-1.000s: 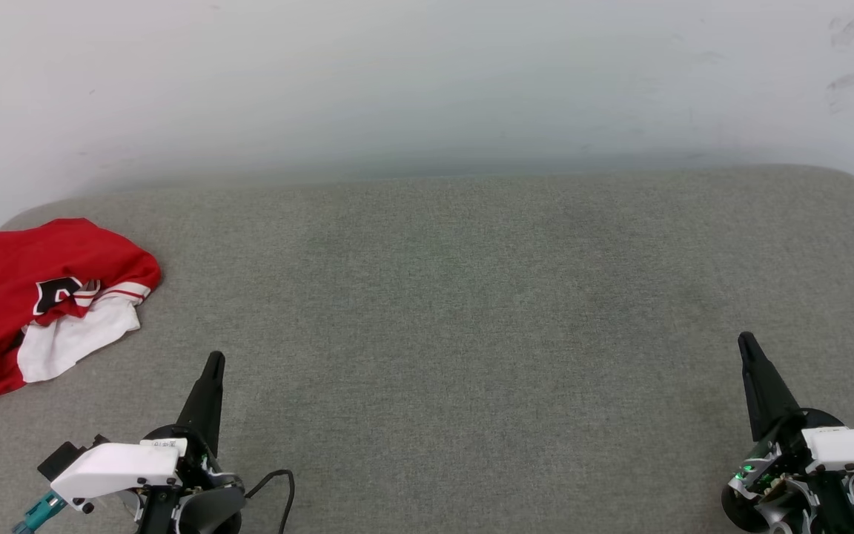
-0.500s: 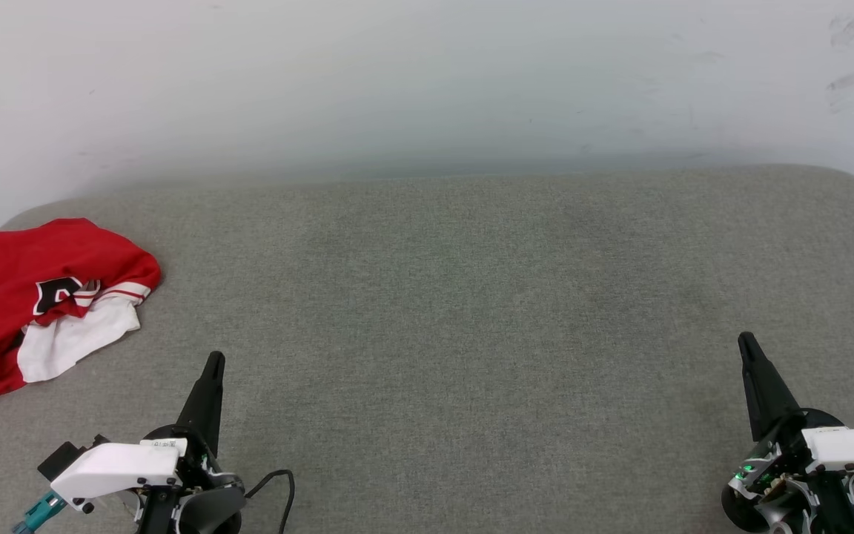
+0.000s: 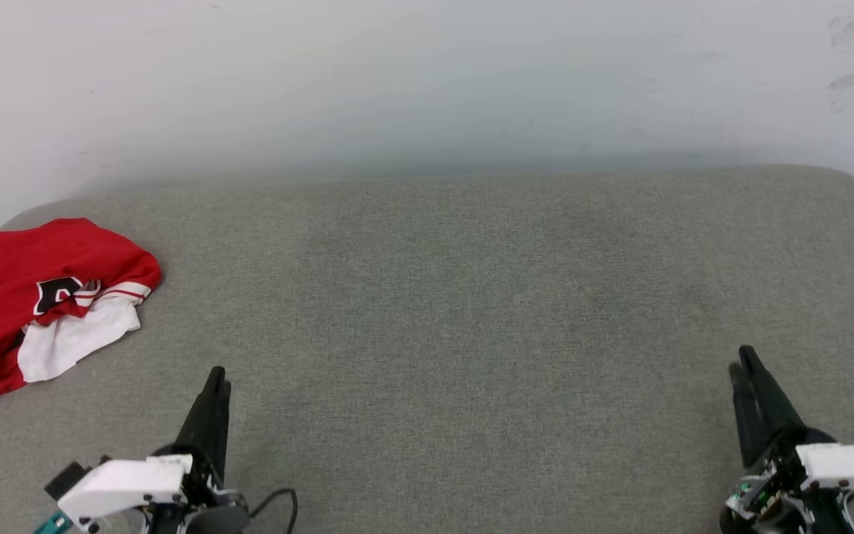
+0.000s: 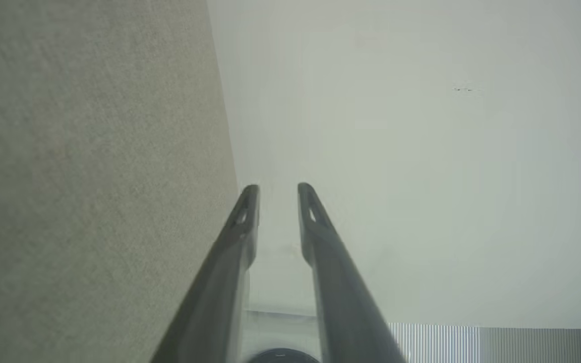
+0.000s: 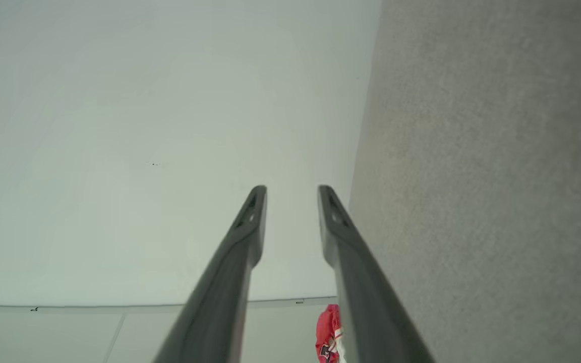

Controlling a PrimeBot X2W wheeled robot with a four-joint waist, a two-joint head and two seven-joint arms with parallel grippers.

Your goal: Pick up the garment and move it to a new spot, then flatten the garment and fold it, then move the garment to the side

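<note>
Both grippers have slipped lower in the head view since a second ago, and the fingers that were pressed together then have cracked apart. Down at the lower left, the left gripper (image 3: 216, 373) hangs over the grey fabric surface (image 3: 471, 319), tips pointing up the view. Its wrist camera settles the jaws: two dark fingers (image 4: 242, 222) stand a narrow gap apart, with nothing caught between them and pale wall (image 4: 421, 151) behind.

Over at the lower right, the right gripper (image 3: 740, 360) is also low over the fabric. Its wrist view shows the same thing, jaws a touch wider if anything and empty.

And the garment (image 3: 27, 297)? It hasn't budged. It lies crumpled at the far left of the surface, near the rounded back corner. Red body on top, a white sleeve spilling toward the robot, striped trim across it, and a black white-outlined character that could be an A, though the folds hide too much to be sure.

It is well apart from both grippers, the left one being the nearer. From the right wrist it is a small red scrap (image 5: 327, 330) at the bottom edge, just beside one finger.
</note>
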